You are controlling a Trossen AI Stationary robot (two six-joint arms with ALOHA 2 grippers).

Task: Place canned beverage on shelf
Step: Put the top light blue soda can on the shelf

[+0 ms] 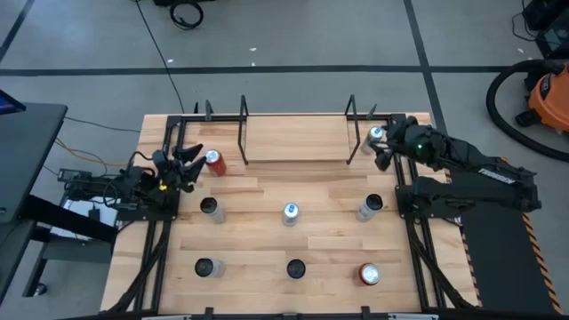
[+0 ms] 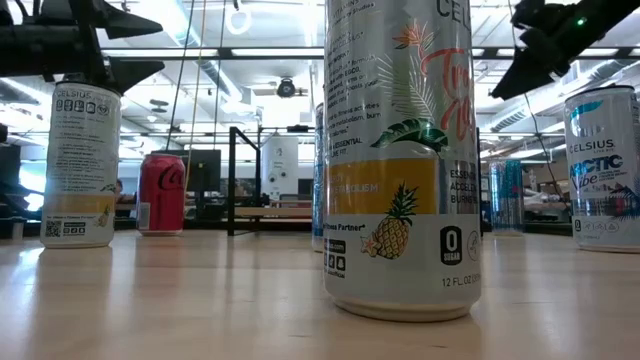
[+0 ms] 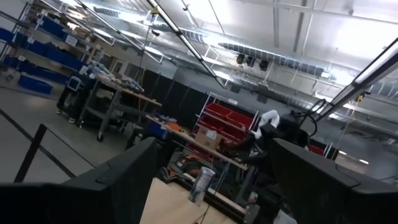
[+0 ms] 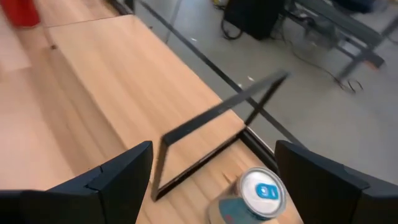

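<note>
The shelf (image 1: 295, 140), a light-wood platform with a black rod frame at each end, stands at the table's far middle with nothing on it. Several cans stand upright on the table. A red one (image 1: 213, 162) is next to my left gripper (image 1: 190, 164), which is open, raised and tipped upward at the table's left. A silver-blue can (image 1: 375, 135) stands by the shelf's right frame (image 4: 217, 134). My right gripper (image 4: 208, 180) hangs open above this can (image 4: 261, 194), slanting down, a finger on either side and clear of it.
Three cans (image 1: 290, 213) stand in a middle row and three more near the front edge, a red one (image 1: 368, 274) at front right. In the low view a tall pineapple-print can (image 2: 400, 160) fills the centre. Black rails (image 1: 164, 222) run along both table sides.
</note>
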